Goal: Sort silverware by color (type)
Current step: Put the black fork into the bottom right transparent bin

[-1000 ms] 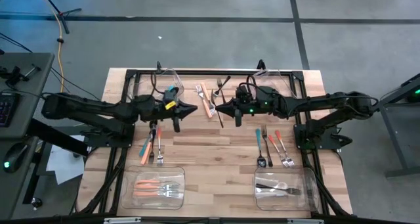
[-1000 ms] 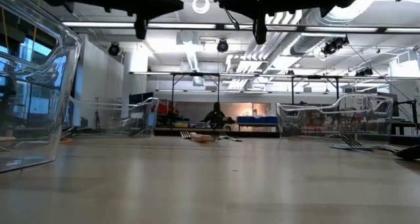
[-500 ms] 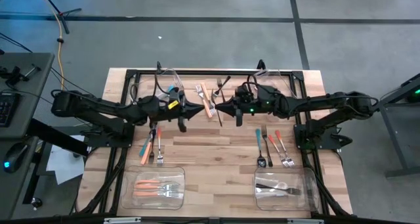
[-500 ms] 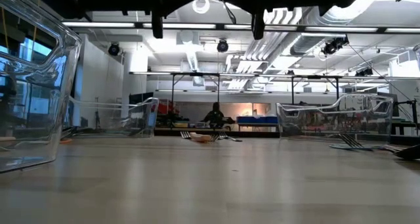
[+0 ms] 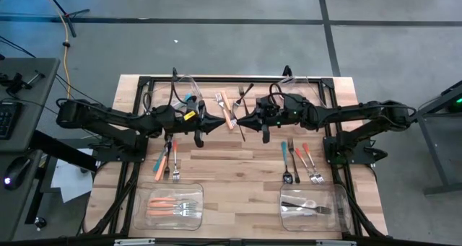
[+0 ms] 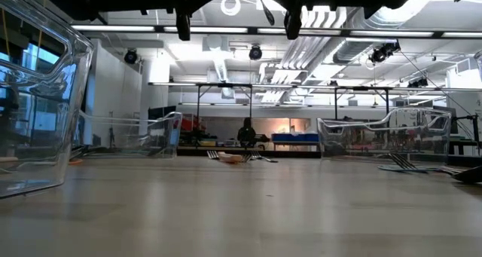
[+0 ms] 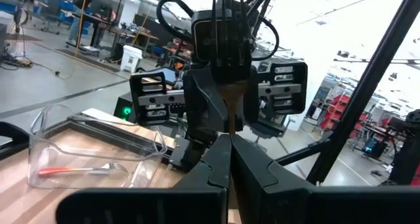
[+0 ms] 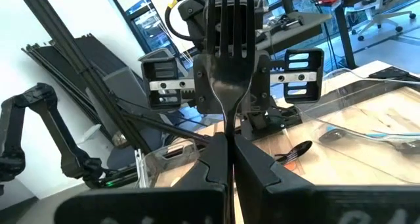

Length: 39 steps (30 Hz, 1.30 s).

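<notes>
Overhead, fork handles hidden – both pincers clamped, tips nearly meeting.

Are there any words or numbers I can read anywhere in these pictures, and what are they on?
None: no word, number or brand can be read in any view.
The yellow tag on the left arm is too small to read.
The signs in the room beyond the table are too blurred to read.

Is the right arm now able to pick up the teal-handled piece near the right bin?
Probably not yet: the right gripper is shut on a black fork. The teal-handled piece lies uncovered near that arm, so only the full gripper hinders.
</notes>
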Motion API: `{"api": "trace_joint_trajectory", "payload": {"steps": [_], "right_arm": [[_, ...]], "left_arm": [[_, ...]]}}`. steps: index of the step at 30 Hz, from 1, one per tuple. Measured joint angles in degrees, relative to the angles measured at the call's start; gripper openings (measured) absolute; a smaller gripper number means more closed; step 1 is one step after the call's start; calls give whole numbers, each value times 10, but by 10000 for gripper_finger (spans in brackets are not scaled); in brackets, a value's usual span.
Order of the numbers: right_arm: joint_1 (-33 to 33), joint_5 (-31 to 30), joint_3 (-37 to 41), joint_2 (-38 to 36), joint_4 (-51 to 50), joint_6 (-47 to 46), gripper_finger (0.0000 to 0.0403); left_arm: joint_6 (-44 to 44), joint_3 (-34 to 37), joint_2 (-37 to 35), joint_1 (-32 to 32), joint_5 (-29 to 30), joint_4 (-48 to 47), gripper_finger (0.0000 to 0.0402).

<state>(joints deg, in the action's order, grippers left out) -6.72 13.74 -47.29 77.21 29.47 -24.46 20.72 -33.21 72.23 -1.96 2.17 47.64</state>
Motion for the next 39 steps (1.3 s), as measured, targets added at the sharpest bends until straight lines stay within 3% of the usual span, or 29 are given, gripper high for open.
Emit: {"api": "trace_joint_trajectory", "payload": {"steps": [15, 19, 25, 30, 39], "right_arm": [[0, 9, 0, 0, 0, 10, 0], [0, 18, 0, -16, -13, 6, 0], [0, 33, -1, -75, -149, -1, 0], [19, 33, -1, -121, -256, -31, 0], [152, 28, -1, -162, -413, -174, 0]], "left_arm": [[-4, 0, 0, 0, 0, 0, 0], [1, 0, -32, 0, -6, -1, 0], [-52, 0, -105, -5, -3, -90, 0], [-45, 0, -135, -19, -2, -149, 0], [-48, 0, -124, -26, -2, -154, 0]]}}
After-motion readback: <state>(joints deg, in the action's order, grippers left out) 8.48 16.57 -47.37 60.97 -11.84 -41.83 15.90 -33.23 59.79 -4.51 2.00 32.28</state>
